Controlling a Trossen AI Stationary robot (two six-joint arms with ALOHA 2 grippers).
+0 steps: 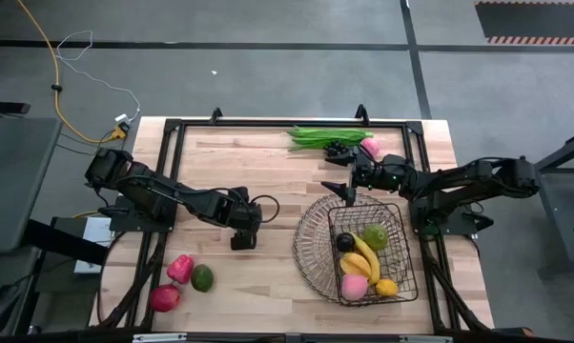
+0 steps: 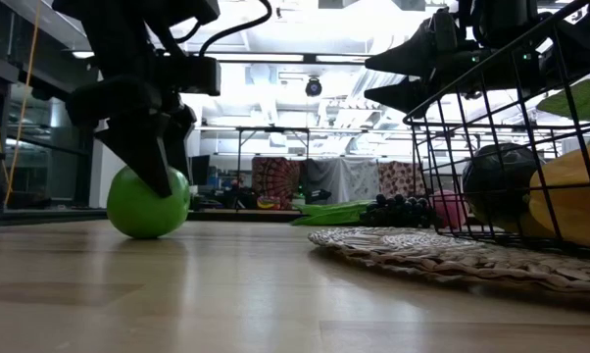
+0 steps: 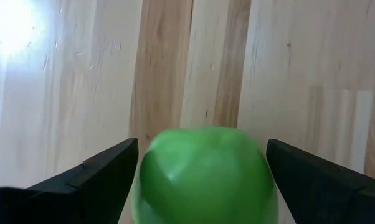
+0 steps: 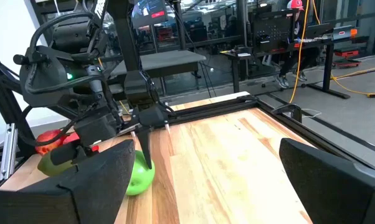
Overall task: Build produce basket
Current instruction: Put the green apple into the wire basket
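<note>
A green apple [image 3: 203,180] rests on the table left of centre; it also shows in the low view [image 2: 138,211] and the right wrist view [image 4: 137,177]. My left gripper [image 1: 244,236] points down over it, open, one finger close on each side [image 3: 202,155]. The dark wire basket [image 1: 311,238] stands right of centre, holding bananas [image 1: 361,257], a green fruit [image 1: 375,236], a dark fruit [image 1: 346,242], a pink peach [image 1: 354,286] and a lemon [image 1: 387,286]. My right gripper [image 1: 342,191] hovers open and empty over the basket's far rim. My left gripper comes at the green apple from above, pointing down, its two fingers [image 3: 106,171] beside the apple's opposite sides. I cannot tell whether they touch it. The apple sits on the table.
Green beans [image 1: 325,136], dark grapes [image 1: 339,150] and a pink fruit [image 1: 370,148] lie at the far edge. A pink-red fruit [image 1: 180,269], an avocado [image 1: 202,278] and a red apple [image 1: 165,298] lie at the near left. Bare wood lies between the apple and the basket.
</note>
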